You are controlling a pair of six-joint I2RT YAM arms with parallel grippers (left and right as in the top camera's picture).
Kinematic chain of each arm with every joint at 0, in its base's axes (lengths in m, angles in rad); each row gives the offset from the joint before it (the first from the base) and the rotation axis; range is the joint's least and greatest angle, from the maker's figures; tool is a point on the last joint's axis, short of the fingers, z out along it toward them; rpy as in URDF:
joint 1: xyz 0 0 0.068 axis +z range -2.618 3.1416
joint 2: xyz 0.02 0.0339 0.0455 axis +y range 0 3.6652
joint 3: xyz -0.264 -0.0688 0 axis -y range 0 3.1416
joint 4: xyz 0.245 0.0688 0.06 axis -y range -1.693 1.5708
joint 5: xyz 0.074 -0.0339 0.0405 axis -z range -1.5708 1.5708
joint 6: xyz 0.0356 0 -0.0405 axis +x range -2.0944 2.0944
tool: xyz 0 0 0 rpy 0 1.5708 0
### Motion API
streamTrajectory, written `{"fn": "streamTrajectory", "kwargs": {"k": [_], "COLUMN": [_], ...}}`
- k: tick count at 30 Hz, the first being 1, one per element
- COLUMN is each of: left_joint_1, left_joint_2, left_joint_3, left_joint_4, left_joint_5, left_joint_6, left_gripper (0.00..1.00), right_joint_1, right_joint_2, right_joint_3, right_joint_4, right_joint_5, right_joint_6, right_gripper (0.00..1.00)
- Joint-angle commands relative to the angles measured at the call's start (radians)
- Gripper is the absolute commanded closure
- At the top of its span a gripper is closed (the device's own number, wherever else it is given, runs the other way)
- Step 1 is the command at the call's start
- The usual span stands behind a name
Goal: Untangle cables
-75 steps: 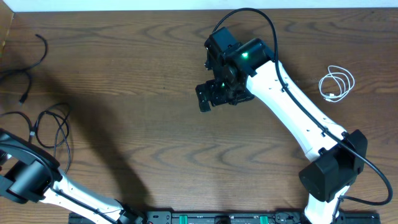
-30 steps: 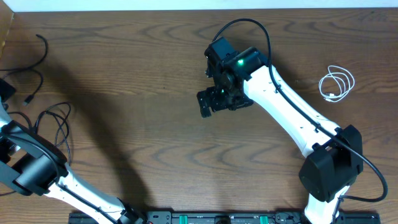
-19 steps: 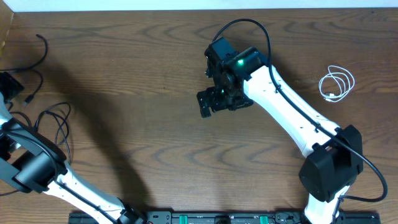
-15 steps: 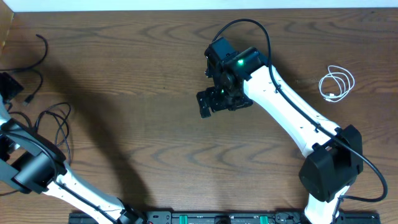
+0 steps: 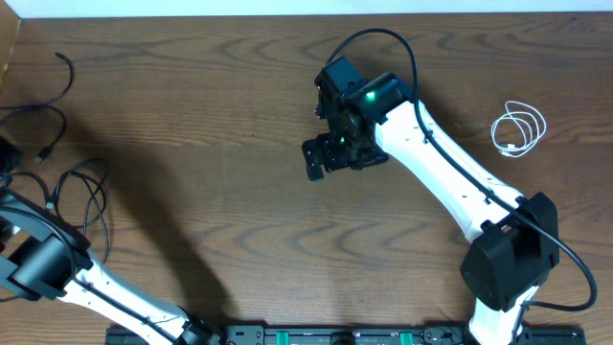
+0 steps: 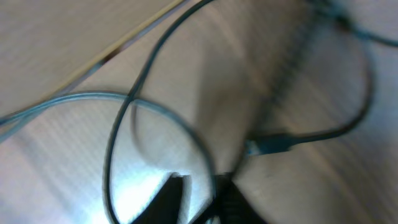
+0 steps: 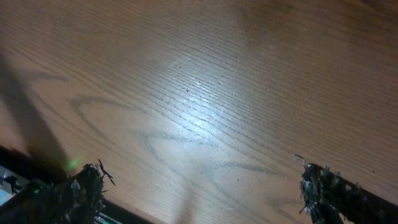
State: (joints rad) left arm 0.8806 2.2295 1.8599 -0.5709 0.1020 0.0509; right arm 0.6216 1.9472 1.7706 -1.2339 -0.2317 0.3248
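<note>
Two black cables lie at the table's left: one (image 5: 63, 72) curls near the far edge, the other (image 5: 81, 196) lies in tangled loops with a plug (image 5: 39, 152). A coiled white cable (image 5: 518, 129) rests alone at the right. My left gripper (image 5: 4, 153) is barely in view at the left edge. In the blurred left wrist view a black cable loop (image 6: 118, 118) runs down between the narrow jaws of the left gripper (image 6: 199, 190), which is closing on it, with a plug (image 6: 270, 145) just beyond. My right gripper (image 5: 321, 155) hangs open over bare wood, its fingers wide apart (image 7: 205, 186).
The wooden table's (image 5: 239, 211) far edge meets a white wall. A black rail (image 5: 326, 335) with green lights runs along the near edge. The right arm (image 5: 450, 163) stretches diagonally from its base at the near right.
The left gripper is closing on the black cable loop and has come lower, still at the left edge of the overhead view. The right arm has stayed still and open.
</note>
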Motion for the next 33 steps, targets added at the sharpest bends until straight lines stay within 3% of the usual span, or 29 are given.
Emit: {"fn": "streamTrajectory", "kwargs": {"k": [1, 7, 12, 14, 15, 16, 17, 18, 19, 29, 33], "left_joint_1": [-0.016, -0.075, -0.143, -0.166, -0.176, -0.183, -0.19, -0.193, -0.195, -0.216, -0.246], "left_joint_2": [0.003, -0.012, -0.01, -0.008, -0.008, -0.008, -0.008, -0.008, -0.008, -0.096, -0.198], "left_joint_3": [-0.002, -0.001, -0.001, -0.001, -0.001, -0.001, -0.001, -0.001, -0.001, -0.001, -0.001], "left_joint_4": [0.031, 0.175, 0.222, 0.22, 0.213, 0.205, 0.192, 0.182, 0.168, 0.116, 0.135], "left_joint_5": [0.177, 0.354, 0.348, 0.273, 0.204, 0.148, 0.082, 0.039, 0.004, -0.001, 0.064], "left_joint_6": [-0.022, -0.14, -0.093, -0.082, -0.082, -0.082, -0.081, -0.081, -0.081, -0.083, -0.151], "left_gripper": [0.92, 0.93, 0.92, 0.92, 0.83, 0.62, 0.28, 0.09, 0.02, 0.01, 0.01], "right_joint_1": [0.008, 0.008, 0.008, 0.008, 0.008, 0.008, 0.008, 0.008, 0.008, -0.015, -0.076], "right_joint_2": [-0.014, -0.014, -0.014, -0.014, -0.014, -0.014, -0.014, -0.014, -0.014, -0.014, -0.014], "right_joint_3": [-0.008, -0.008, -0.008, -0.008, -0.008, -0.008, -0.008, -0.008, -0.008, -0.008, -0.007], "right_joint_4": [0.002, -0.001, -0.012, -0.016, -0.019, -0.024, -0.029, -0.034, -0.036, -0.069, -0.101], "right_joint_5": [-0.007, -0.007, -0.007, -0.007, -0.007, -0.007, -0.007, -0.006, -0.006, 0.112, 0.132], "right_joint_6": [-0.003, -0.004, -0.003, -0.002, 0.002, 0.004, 0.004, 0.003, 0.003, 0.084, 0.098], "right_gripper": [0.01, 0.01, 0.01, 0.01, 0.01, 0.01, 0.01, 0.01, 0.01, 0.01, 0.01]}}
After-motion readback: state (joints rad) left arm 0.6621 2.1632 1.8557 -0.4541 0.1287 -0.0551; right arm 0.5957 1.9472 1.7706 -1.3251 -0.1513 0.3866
